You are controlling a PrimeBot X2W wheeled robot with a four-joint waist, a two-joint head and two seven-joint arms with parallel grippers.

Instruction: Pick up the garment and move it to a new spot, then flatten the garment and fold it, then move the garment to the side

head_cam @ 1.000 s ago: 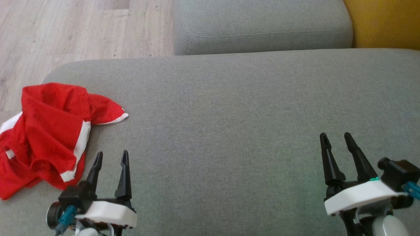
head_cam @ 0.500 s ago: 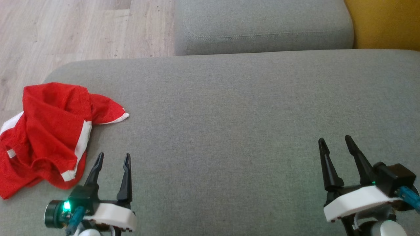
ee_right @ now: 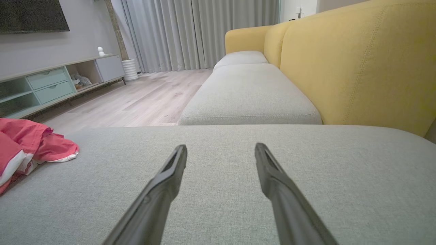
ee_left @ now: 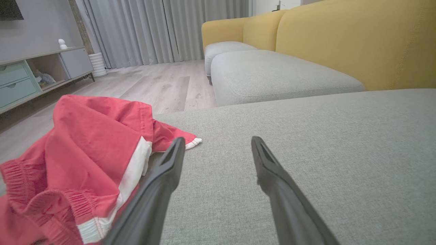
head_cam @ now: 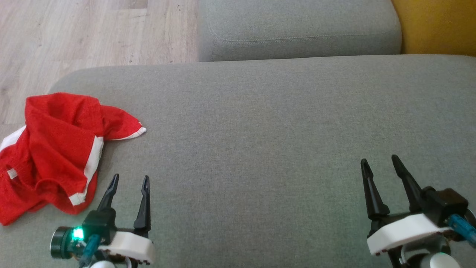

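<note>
A crumpled red garment (head_cam: 55, 149) with white trim is seen at nine o'clock on the grey cushion (head_cam: 260, 149), with pale wooden floor (head_cam: 93, 33) at eleven and a yellow sofa back (head_cam: 438, 26) at one (a white tag (head_cam: 12, 174) on the cloth is too small to be read). The left gripper (head_cam: 131, 176) at seven and the right gripper (head_cam: 379, 159) at five are held spread, with nothing between the fingers. Since a second ago both have stayed at about the same height, the garment unmoved.

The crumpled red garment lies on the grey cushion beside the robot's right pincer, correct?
No: the red garment lies beside the left pincer, not the right pincer, as the head view shows. It is crumpled on the grey cushion.
</note>
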